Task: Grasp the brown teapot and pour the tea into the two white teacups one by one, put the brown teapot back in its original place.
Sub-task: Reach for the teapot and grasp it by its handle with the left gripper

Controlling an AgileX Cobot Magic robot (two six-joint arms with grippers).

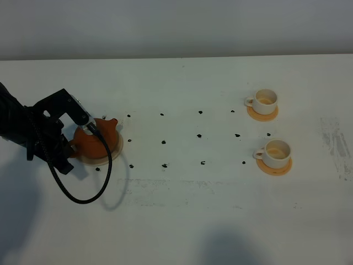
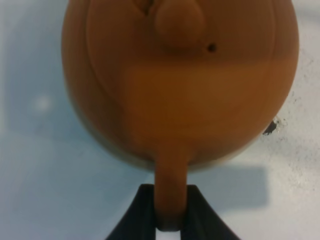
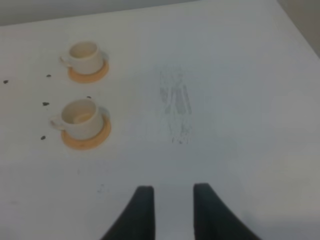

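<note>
Sitting at the left of the table (image 1: pixel 182 221), the brown teapot (image 1: pixel 98 141) rests upright on its pale beige coaster (image 1: pixel 114 157), spout (image 1: pixel 112 121) pointing to the far right. The left wrist view shows its knobbed lid (image 2: pixel 179 20) in place. The left hand (image 2: pixel 170 212) is clamped on the teapot's loop handle (image 2: pixel 170 190), one dark finger (image 2: pixel 142 215) pressed to each side of it. From the high view, that hand (image 1: pixel 73 146) reaches in from the left edge, with a black cable (image 1: pixel 83 199) looping onto the table nearer the camera.

Right of the teapot, small black marks (image 1: pixel 164 142) dot the table in rows. Beyond them, well apart from the teapot, stand the two white teacups, each on an orange-tan coaster: the far cup (image 1: pixel 265 101) on its coaster (image 1: pixel 262 115) and the near cup (image 1: pixel 276 150) on its own (image 1: pixel 274 169). Both handles point left. Their insides look tan; whether they hold liquid I cannot tell. A grey scuff (image 1: pixel 335 144) marks the table to their right.

The right hand (image 3: pixel 170 192) hangs over bare table to the near right of the cups (image 3: pixel 80 117), its fingers (image 3: pixel 145 200) apart, nothing between them.
</note>
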